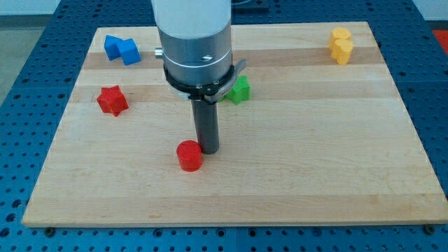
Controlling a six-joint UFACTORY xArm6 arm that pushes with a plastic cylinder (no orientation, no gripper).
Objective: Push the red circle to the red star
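Observation:
The red circle [189,155] lies on the wooden board, left of centre and toward the view's bottom. The red star [112,100] lies at the view's left, up and to the left of the circle. My tip [208,150] stands on the board just to the right of the red circle, touching or almost touching its upper right side. The rod rises straight up into the arm's grey and white body.
A blue block [122,49] lies at the board's top left. A green block [239,90] sits behind the arm near the centre, partly hidden. A yellow block [341,45] lies at the top right. The wooden board [315,161] ends near all four view edges.

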